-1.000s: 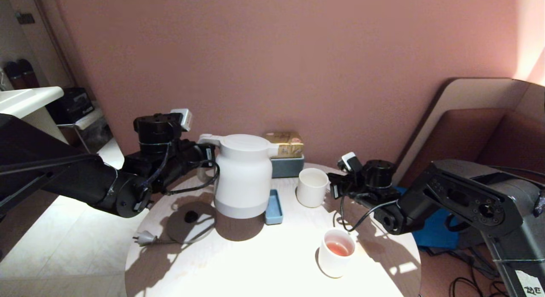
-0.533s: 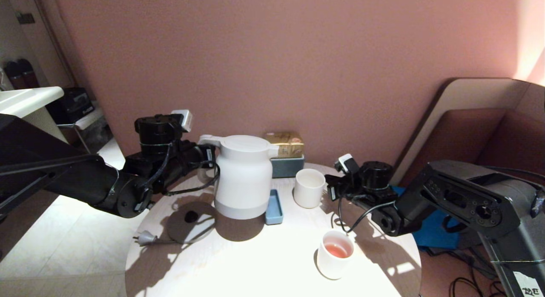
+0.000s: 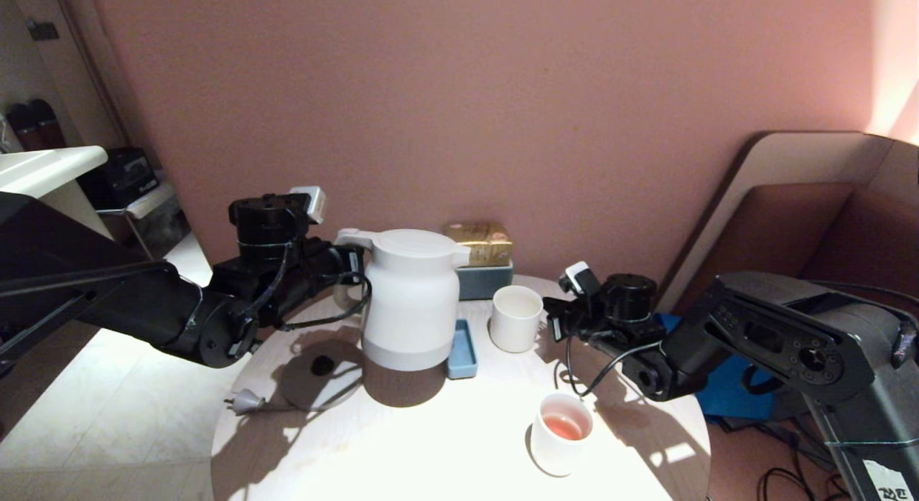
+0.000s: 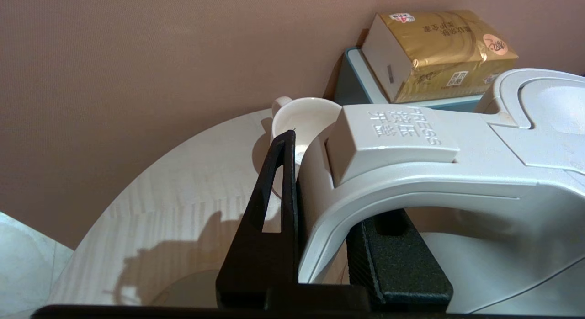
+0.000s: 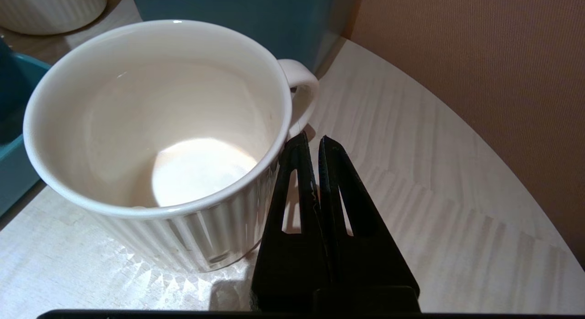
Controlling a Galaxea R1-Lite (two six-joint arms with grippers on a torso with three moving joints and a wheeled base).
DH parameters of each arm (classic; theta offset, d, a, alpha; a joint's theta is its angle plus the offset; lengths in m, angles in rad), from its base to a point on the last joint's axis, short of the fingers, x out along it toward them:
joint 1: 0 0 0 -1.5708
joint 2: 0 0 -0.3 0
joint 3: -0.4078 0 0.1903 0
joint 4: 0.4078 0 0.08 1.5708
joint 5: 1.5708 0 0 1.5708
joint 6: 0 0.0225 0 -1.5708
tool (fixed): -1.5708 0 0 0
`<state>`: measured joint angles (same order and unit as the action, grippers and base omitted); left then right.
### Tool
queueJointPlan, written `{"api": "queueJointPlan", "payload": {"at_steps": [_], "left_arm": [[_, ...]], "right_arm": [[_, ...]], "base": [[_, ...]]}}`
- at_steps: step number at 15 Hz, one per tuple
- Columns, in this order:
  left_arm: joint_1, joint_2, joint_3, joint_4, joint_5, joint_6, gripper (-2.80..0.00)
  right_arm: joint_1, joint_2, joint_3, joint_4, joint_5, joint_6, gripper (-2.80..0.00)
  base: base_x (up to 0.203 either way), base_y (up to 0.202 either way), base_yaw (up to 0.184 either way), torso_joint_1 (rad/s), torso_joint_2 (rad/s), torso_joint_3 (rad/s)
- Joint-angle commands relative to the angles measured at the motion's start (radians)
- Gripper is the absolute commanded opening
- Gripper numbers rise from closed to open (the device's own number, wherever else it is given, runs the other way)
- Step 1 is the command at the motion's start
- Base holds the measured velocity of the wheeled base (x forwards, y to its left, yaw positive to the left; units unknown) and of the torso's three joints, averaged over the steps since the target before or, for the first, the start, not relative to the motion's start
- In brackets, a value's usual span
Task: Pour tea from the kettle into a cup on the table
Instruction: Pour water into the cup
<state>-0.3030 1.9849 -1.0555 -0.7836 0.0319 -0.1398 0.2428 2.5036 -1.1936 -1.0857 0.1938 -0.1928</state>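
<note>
On the round white worktop (image 3: pixel 445 429), from the head camera: cream-white kettle (image 3: pixel 411 300) upright, left of centre, lid shut. Left tool (image 3: pixel 350 260) at the kettle's loop handle, reaching in from the left. Grey round power base (image 3: pixel 322 375) just beside the kettle's foot on the left, bare, with its plug (image 3: pixel 244 400) lying near the rim. Small blue tray (image 3: pixel 461 350) touching or nearly touching the kettle's right side. Ribbed white cup (image 3: pixel 515 318) just right of that tray, upright, nothing visible inside. Right tool (image 3: pixel 553 321) low at the cup's right side. Nearer the front, a slimmer smooth white cup (image 3: pixel 556 451) holding pale orange-pink tea (image 3: pixel 563 427), well apart from the kettle. Against the pink wall, a gold packet (image 3: pixel 481 242) lying on a blue-grey box (image 3: pixel 486 280).

From the left wrist: left tool clamped on the kettle's handle just below the press button, one dark finger on each side. Beyond the handle, another white cup (image 4: pixel 306 122) with a small handle, standing near the wall.

From the right wrist: right tool closed, both fingers pressed together with nothing between them. Tips right at the cup's ribbed wall, just under its small loop handle; actual contact impossible to tell. Cup interior pale and dry-looking, lit by a bright patch at the bottom. Blue box behind it, tray edge beside it.
</note>
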Motion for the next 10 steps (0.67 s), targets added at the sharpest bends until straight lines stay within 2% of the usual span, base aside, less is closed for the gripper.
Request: {"api": "queueJointPlan", "payload": {"at_steps": [1,3,5,7,10], "left_arm": [[-0.001,0.003,0.000,-0.005,0.000,-0.001,-2.80],[-0.001,0.003,0.000,-0.005,0.000,-0.001,-2.80],[-0.001,0.005,0.002,-0.005,0.000,-0.001,-2.80],[-0.001,0.008,0.002,-0.005,0.000,-0.001,-2.80],[-0.001,0.006,0.002,-0.005,0.000,-0.001,-2.80]], "right_arm": [[-0.013,-0.015,0.002,-0.005,0.001,-0.001,-2.80],[-0.036,-0.053,0.007,0.021,0.001,0.020,-2.80],[-0.059,-0.095,0.013,0.060,0.002,0.077,-2.80],[-0.069,-0.127,0.047,0.057,0.001,0.079,-2.80],[-0.066,-0.235,0.169,0.049,-0.013,0.063,-2.80]], "base": [[0.000,0.000,0.000,0.000,0.00,0.000],[0.000,0.000,0.000,0.000,0.00,0.000],[0.000,0.000,0.000,0.000,0.00,0.000],[0.000,0.000,0.000,0.000,0.00,0.000],[0.000,0.000,0.000,0.000,0.00,0.000]]}}
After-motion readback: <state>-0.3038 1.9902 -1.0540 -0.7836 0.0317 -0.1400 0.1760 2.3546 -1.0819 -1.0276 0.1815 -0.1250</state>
